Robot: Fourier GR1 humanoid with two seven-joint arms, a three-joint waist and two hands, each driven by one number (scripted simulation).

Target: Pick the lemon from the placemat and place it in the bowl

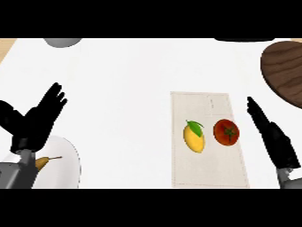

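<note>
Lemon (194,137) lay on the placemat (209,111) beside a tomato (226,132), ungrasped, since the right robot hand (274,137) hovered alongside, fingers straight

I'm at a kitchen counter: a white worktop (133,80) edged with pale wood at the frame's upper left, a cloth placemat (209,173) holding a lemon (194,137) and tomato (226,132), and a dark wooden bowl (294,73) at upper right.
</note>
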